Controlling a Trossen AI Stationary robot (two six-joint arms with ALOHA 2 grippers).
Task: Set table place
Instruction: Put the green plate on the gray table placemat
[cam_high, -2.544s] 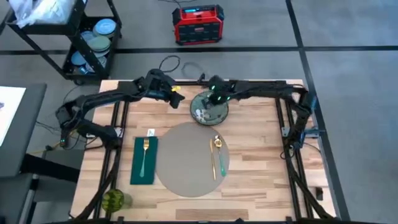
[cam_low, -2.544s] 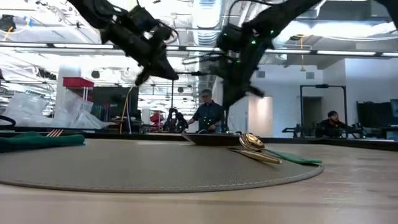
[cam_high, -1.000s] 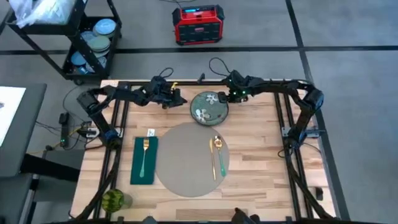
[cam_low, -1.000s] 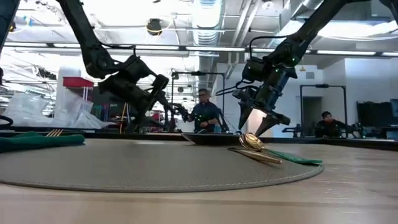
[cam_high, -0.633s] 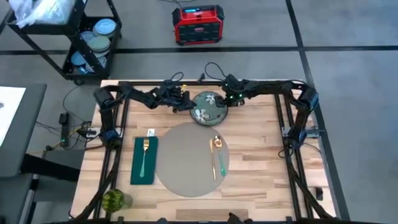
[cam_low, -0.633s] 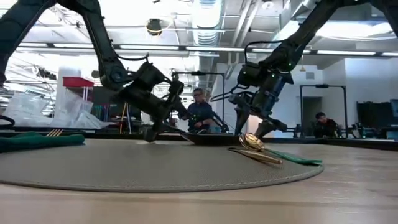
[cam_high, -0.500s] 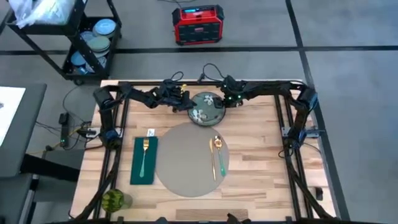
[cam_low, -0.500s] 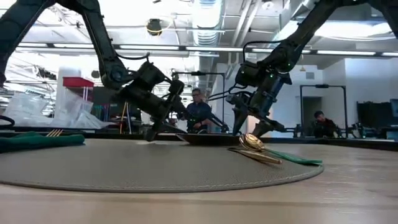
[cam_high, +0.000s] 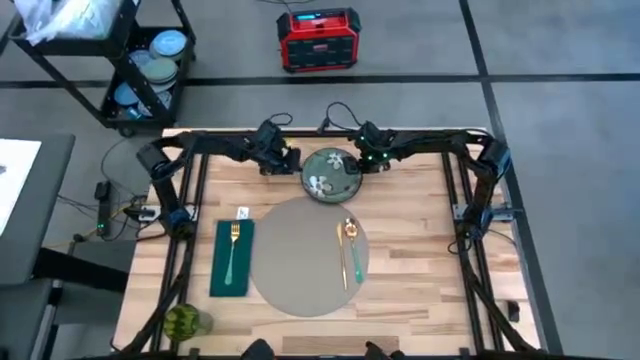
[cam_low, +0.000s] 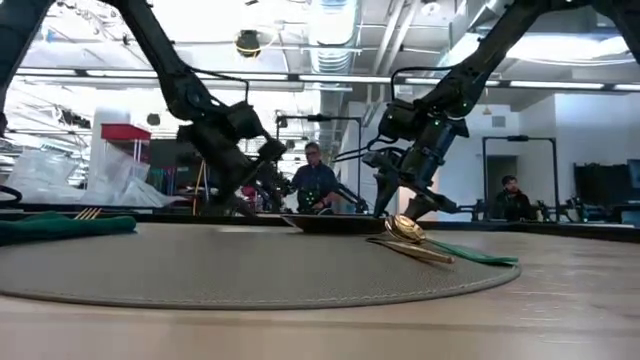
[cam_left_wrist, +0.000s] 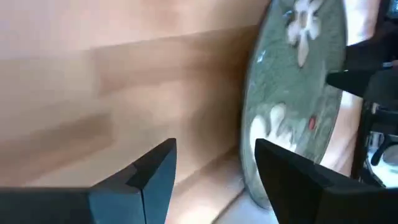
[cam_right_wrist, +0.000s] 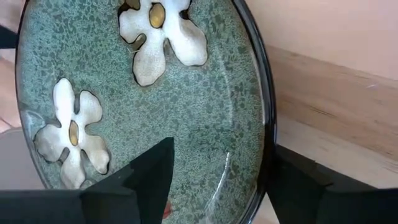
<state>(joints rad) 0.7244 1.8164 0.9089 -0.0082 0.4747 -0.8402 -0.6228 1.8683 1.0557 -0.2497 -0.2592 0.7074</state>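
A dark round plate (cam_high: 333, 174) with white flowers lies flat on the table (cam_high: 420, 250), just beyond the far edge of the round grey-taupe placemat (cam_high: 300, 270). My left gripper (cam_high: 280, 160) is open and low over bare wood beside the plate's left edge (cam_left_wrist: 249, 155). My right gripper (cam_high: 365, 162) is open at the plate's far right edge. One finger (cam_right_wrist: 146, 180) stands over the plate's inside, the other (cam_right_wrist: 305, 186) outside its rim (cam_right_wrist: 267, 143). My right gripper comes at the plate's far right rim (cam_right_wrist: 267, 143) slanting down from the table's right, one finger inside the rim and one outside. I cannot tell whether either finger touches the plate. The plate lies flat on the table.
A green napkin (cam_high: 231, 258) with a gold fork lies left of the placemat. A gold knife and a green-handled spoon (cam_high: 350, 250) lie on the placemat's right part. A green round thing (cam_high: 183, 322) sits at the near left corner. People (cam_low: 312, 185) show beyond the table.
My right gripper has come down onto the plate's far right edge. My left gripper went toward the plate's left edge, then drew back a little toward the table's left.
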